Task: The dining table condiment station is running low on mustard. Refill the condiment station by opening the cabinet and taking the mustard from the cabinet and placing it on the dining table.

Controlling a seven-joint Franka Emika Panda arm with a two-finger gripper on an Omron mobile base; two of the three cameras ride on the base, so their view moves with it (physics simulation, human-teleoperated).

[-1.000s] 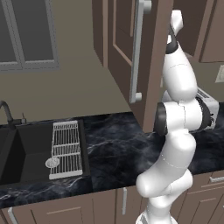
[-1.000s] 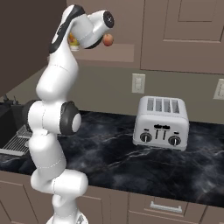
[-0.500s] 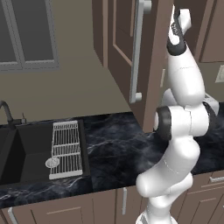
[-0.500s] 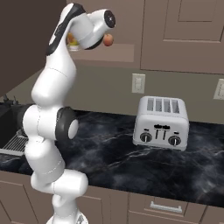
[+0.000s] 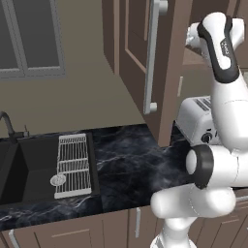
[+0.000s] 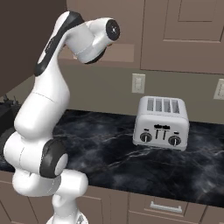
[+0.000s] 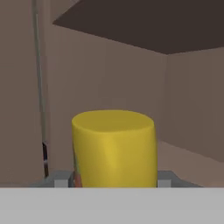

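The mustard (image 7: 113,144), a rounded yellow bottle with a sliver of orange-red label at its lower left, stands close up in the hand view. My gripper (image 7: 113,180) is shut on the mustard, a grey pad against each side. Behind it are the brown inner walls and shelf of the cabinet (image 7: 183,100). The cabinet door (image 5: 138,58) is swung open, with its long silver bar handle (image 5: 152,53) facing me. My hand (image 6: 89,41) reaches up to the open cabinet and hides the bottle in the right base view. The dining table is out of view.
A silver toaster (image 6: 162,122) stands on the black marble counter (image 6: 131,162) right of the arm, below two wall outlets. Left of the arm are a dark sink (image 5: 19,164) and a white wire rack (image 5: 72,164). Shut wall cabinets (image 6: 183,30) hang to the right.
The arm has folded back and down and the hand has turned and dropped slightly. The mustard, which showed beside the hand in the right base view, is now hidden behind it.
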